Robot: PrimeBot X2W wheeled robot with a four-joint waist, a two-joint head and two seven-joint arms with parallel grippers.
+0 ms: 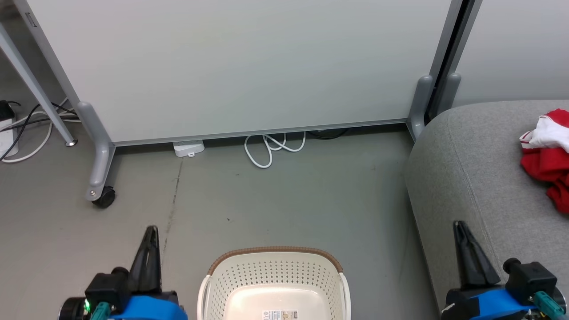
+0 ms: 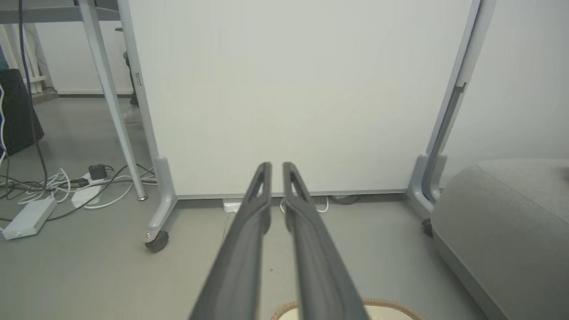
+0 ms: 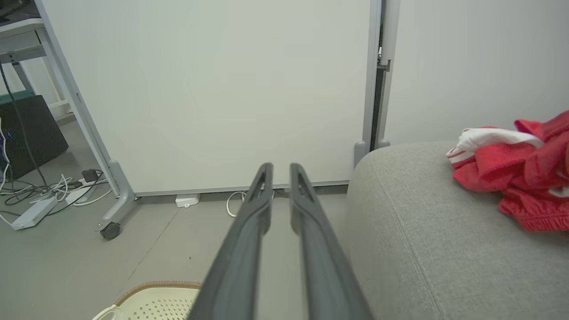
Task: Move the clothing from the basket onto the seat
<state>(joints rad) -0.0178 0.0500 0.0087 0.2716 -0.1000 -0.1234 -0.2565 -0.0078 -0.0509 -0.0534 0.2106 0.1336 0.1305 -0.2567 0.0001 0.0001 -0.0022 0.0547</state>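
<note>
The clothing (image 1: pixel 547 161) lies in a crumpled red heap with white trim on the grey seat (image 1: pixel 471 178) at the right; the right wrist view has the clothing (image 3: pixel 511 175) on the seat (image 3: pixel 422 231) too. Low in the middle stands the cream basket (image 1: pixel 275 253); its floor is bare but for a sticker label. My left gripper (image 1: pixel 152 230) hovers left of the basket, and my right gripper (image 1: pixel 458 224) hangs over the seat's front edge. Both pairs of fingers are drawn nearly together, with nothing between them, as both wrist views show for the left gripper (image 2: pixel 275 166) and the right gripper (image 3: pixel 276 166).
A white partition panel (image 1: pixel 249 66) on a castor (image 1: pixel 103 197) stands behind the grey floor. White cable loops (image 1: pixel 271 149) and a power strip (image 1: pixel 189 148) lie at its foot. More cables and a table leg (image 1: pixel 31 80) are at the far left.
</note>
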